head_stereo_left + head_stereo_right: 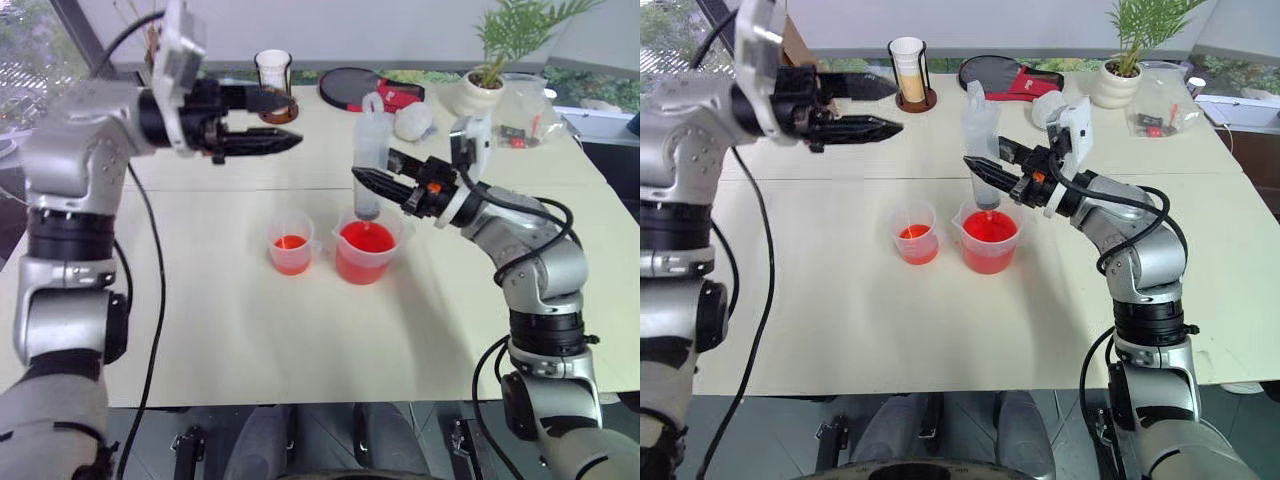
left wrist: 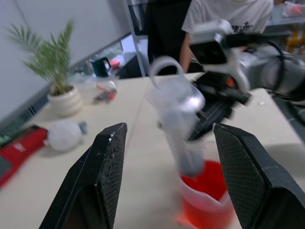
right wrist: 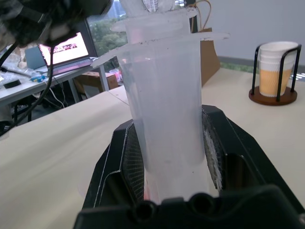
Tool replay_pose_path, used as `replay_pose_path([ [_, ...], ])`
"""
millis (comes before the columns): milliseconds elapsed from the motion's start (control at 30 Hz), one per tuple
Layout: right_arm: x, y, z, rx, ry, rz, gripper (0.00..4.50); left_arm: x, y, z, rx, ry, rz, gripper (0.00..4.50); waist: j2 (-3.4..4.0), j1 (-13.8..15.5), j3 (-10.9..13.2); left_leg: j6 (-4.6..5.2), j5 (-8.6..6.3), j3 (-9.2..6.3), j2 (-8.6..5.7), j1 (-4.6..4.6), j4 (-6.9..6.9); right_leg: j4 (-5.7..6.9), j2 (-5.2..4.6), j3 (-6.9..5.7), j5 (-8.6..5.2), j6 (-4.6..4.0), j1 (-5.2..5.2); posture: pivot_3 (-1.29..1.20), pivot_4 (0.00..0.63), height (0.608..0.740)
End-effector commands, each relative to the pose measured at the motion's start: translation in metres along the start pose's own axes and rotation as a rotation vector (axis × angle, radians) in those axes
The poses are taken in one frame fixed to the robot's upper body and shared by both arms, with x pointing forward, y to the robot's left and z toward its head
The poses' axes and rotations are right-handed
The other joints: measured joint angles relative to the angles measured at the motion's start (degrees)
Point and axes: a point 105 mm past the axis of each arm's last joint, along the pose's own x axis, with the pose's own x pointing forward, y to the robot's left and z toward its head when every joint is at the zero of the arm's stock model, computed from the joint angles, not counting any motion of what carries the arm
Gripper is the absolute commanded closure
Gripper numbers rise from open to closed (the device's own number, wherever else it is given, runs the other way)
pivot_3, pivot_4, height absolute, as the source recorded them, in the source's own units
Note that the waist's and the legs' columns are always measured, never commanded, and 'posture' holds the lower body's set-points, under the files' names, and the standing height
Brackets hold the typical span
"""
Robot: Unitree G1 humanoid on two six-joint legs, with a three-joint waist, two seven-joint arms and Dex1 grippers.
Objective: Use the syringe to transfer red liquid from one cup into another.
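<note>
The syringe stands upright with its clear barrel clamped between the fingers of my right gripper, which is shut on it. Its lower end points down into the mouth of the large lipped cup, which holds red liquid. The smaller cup stands just left of it with a little red liquid inside. My left gripper is open and empty. It is held level, above and to the left of the cups, pointing toward the syringe. The right wrist view shows the barrel between the pads.
At the back of the table are paper cups in a wire holder, a black disc with a red item, a white ball, a potted plant and a plastic bag. A person stands beyond the table.
</note>
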Motion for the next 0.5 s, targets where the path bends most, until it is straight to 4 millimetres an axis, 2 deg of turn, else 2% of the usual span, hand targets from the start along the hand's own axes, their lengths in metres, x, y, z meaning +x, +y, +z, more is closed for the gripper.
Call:
replay_pose_path([
  [33,0.001,0.007,0.010,-0.039,-0.038,0.009,3.13,0.010,0.008,0.011,0.082,-0.032,0.000,1.55,0.00,-0.1,0.0,0.00,0.00,0.00,0.01,0.00,0.00,0.00,0.01,0.00,0.00,0.00,-0.01,0.00,0.150,0.740],
  [300,0.001,0.014,0.008,-0.014,-0.036,0.001,3.13,0.033,0.013,0.006,0.121,-0.073,-0.020,1.55,-0.01,-0.1,0.0,0.00,0.00,0.01,0.04,0.00,-0.01,0.02,0.02,0.00,0.00,0.00,-0.05,0.00,0.150,0.740],
  [500,0.002,0.019,0.007,0.001,-0.037,-0.007,3.13,0.053,0.007,-0.008,0.098,-0.084,-0.068,1.55,-0.02,0.1,0.0,0.01,0.00,0.01,0.02,-0.01,0.01,0.01,0.01,0.00,0.00,0.00,-0.04,0.00,0.150,0.740],
])
